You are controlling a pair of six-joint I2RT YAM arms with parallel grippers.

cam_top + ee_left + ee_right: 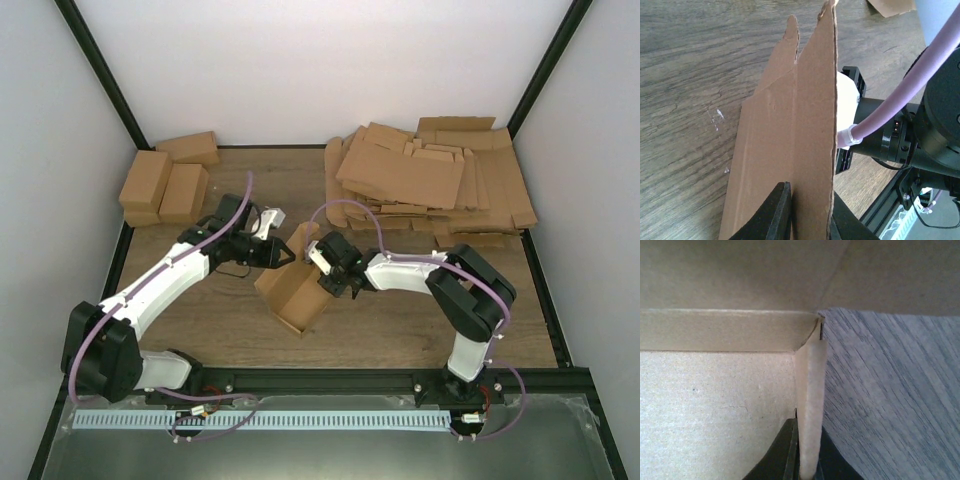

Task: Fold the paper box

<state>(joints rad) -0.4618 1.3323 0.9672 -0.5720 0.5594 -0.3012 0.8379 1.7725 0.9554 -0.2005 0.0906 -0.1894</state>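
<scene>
Wood bench: paper box half-erected, right btwn both arms. Left end effector pinches one wall, right end effector clamped on the opposite edge. Step: squaring the tube, prob. Next: tuck end flaps w/o crushing.

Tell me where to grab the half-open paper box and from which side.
Take a standing wall of the paper box by its free edge, jaws straddling the thin sheet, coming in at a slant from above. The walls stand upright and are one layer thick, so a narrow pinch suffices. The left gripper and the right gripper each pinch a wall that way.
</scene>
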